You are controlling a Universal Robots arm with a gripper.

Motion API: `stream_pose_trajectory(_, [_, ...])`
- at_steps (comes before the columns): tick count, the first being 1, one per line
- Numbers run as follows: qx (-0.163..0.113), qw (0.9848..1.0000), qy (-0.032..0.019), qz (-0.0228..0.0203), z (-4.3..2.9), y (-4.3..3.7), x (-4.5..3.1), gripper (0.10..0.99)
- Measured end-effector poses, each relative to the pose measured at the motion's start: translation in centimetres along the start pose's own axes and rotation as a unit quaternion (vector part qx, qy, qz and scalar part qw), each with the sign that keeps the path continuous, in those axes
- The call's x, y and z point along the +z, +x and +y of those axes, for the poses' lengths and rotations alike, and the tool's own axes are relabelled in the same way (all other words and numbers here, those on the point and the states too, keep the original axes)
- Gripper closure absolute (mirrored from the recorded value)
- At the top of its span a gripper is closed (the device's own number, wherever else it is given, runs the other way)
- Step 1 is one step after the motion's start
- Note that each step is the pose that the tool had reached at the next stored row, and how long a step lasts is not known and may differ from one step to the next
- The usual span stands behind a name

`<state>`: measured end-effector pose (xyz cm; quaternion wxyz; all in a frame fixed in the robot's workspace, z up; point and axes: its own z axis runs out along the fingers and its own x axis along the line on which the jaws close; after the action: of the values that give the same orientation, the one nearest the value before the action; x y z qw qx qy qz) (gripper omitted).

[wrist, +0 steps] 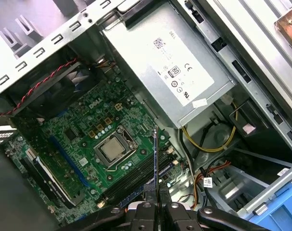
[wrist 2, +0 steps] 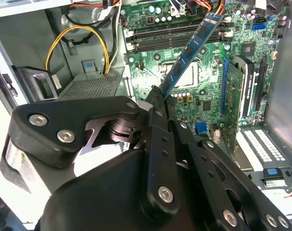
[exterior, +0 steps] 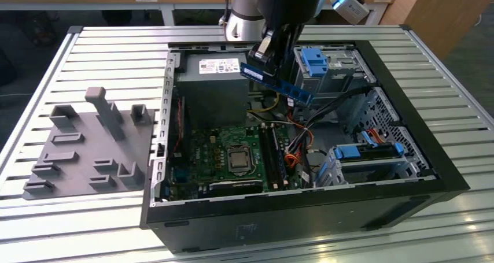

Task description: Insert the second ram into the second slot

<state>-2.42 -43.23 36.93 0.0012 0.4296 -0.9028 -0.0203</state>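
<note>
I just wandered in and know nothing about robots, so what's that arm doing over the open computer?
The robot arm's hand is gripping a thin blue memory stick, holding it tilted in the air above the open computer case. The stick is not yet pushed into the green board below.

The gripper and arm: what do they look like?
The gripper is matte black: flat, rounded linkage bars joined by silver screws and pivots, narrowing toward the tip. In the exterior view the arm is a silver-grey tube with a black section.
</note>
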Motion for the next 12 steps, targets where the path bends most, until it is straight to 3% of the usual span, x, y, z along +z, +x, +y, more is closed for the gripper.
stream_pose_trajectory(12, [0.026,0.9997,0.0004,-0.0010,0.00,0.00,0.01,0.949])
